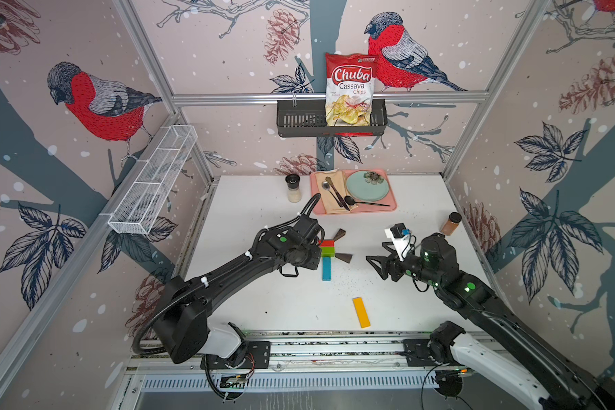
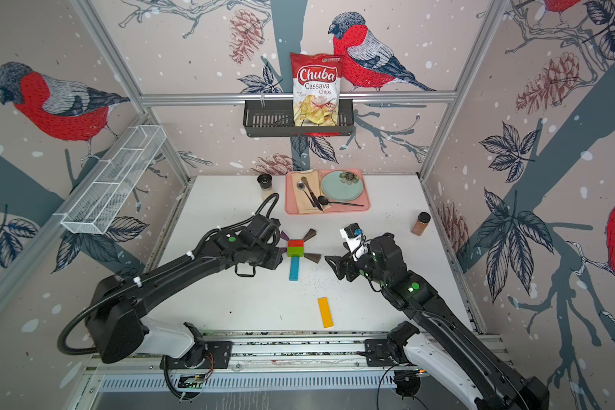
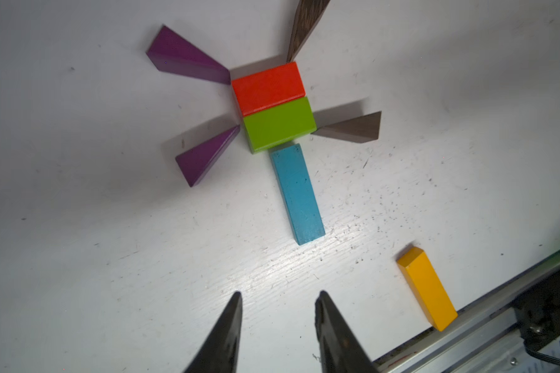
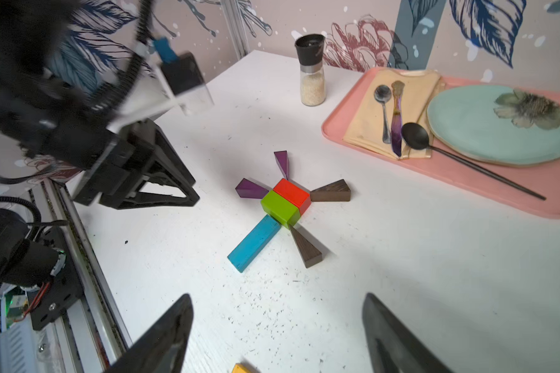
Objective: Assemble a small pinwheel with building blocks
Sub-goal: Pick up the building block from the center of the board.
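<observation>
The pinwheel lies flat mid-table: red brick point(image 1: 326, 243) against green brick point(image 1: 327, 251), with the blue bar point(image 1: 326, 268) running toward the front. Two brown wedges point(image 3: 349, 129) point off its right side. Two purple wedges point(image 3: 188, 58) point off its left side. The yellow bar point(image 1: 361, 312) lies alone near the front edge. My left gripper point(image 3: 278, 295) hovers just left of the hub, open a little, nothing between its fingers. My right gripper point(image 1: 373, 262) hangs to the right of the figure, open and empty; the right wrist view shows it point(image 4: 278, 297) facing the blocks.
A pink tray point(image 1: 391, 207) with a plate, napkin and cutlery sits at the back. A salt grinder point(image 1: 293, 188) stands to the tray's left, and a spice jar point(image 1: 451, 223) stands by the right wall. The metal rail point(image 1: 334, 346) runs along the front edge.
</observation>
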{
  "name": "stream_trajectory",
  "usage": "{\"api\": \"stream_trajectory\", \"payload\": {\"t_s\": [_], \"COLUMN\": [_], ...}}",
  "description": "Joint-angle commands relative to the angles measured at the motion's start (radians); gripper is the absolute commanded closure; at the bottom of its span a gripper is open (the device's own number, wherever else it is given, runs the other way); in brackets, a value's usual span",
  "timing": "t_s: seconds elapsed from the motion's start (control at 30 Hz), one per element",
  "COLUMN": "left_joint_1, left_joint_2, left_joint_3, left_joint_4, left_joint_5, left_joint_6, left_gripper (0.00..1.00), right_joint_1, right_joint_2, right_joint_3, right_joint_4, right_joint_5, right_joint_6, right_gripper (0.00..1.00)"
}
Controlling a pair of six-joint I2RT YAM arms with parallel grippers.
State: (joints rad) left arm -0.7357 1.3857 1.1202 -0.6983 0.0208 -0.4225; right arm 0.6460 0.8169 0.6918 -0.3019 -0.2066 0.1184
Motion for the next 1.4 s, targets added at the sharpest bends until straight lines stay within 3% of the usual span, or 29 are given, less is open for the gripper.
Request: {"api": "stream_trajectory", "payload": {"t_s": [0.0,0.07,0.2,0.23,0.27,0.3,0.47,0.67,0.87,0.97,1.13,1.37], "left_joint_1": [0.027,0.059,0.165,0.184,0.198,0.208,0.251,0.337,0.415,0.468,0.535,0.536], "left_joint_2": [-0.074,-0.127,-0.178,-0.18,-0.181,-0.18,-0.198,-0.157,-0.06,-0.032,-0.033,-0.047], "left_joint_3": [0.026,0.018,-0.023,-0.023,-0.018,-0.014,0.021,0.196,0.335,0.412,0.376,0.344], "left_joint_4": [-0.07,-0.055,0.014,0.006,-0.014,-0.036,-0.131,-0.275,-0.355,-0.435,-0.496,-0.501], "left_joint_5": [-0.035,-0.034,0.093,0.127,0.159,0.204,0.375,0.385,0.494,0.484,0.52,0.519], "left_joint_6": [-0.019,-0.011,0.005,0.007,0.007,0.005,-0.072,-0.16,-0.166,-0.083,0.02,0.063], "left_gripper": [0.51,0.44,0.34,0.27,0.12,0.03,0.03,0.03,0.03,0.03,0.03,0.03], "right_joint_1": [0.082,0.142,0.168,0.167,0.166,0.166,0.114,0.134,0.185,0.253,0.385,0.474], "right_joint_2": [0.128,0.228,0.278,0.278,0.278,0.281,0.364,0.432,0.468,0.495,0.545,0.603], "right_joint_3": [0.098,0.191,0.225,0.229,0.233,0.24,0.307,0.284,0.225,0.192,0.168,0.116], "right_joint_4": [-0.179,-0.362,-0.529,-0.569,-0.606,-0.639,-0.776,-0.716,-0.558,-0.493,-0.434,-0.352], "right_joint_5": [0.098,0.2,0.218,0.214,0.19,0.164,0.007,-0.027,-0.002,0.033,0.154,0.183], "right_joint_6": [0.19,0.263,0.366,0.403,0.424,0.42,0.273,0.258,0.362,0.431,0.629,0.747], "right_gripper": [0.27,0.3,0.33,0.34,0.35,0.35,0.32,0.31,0.35,0.36,0.37,0.38]}}
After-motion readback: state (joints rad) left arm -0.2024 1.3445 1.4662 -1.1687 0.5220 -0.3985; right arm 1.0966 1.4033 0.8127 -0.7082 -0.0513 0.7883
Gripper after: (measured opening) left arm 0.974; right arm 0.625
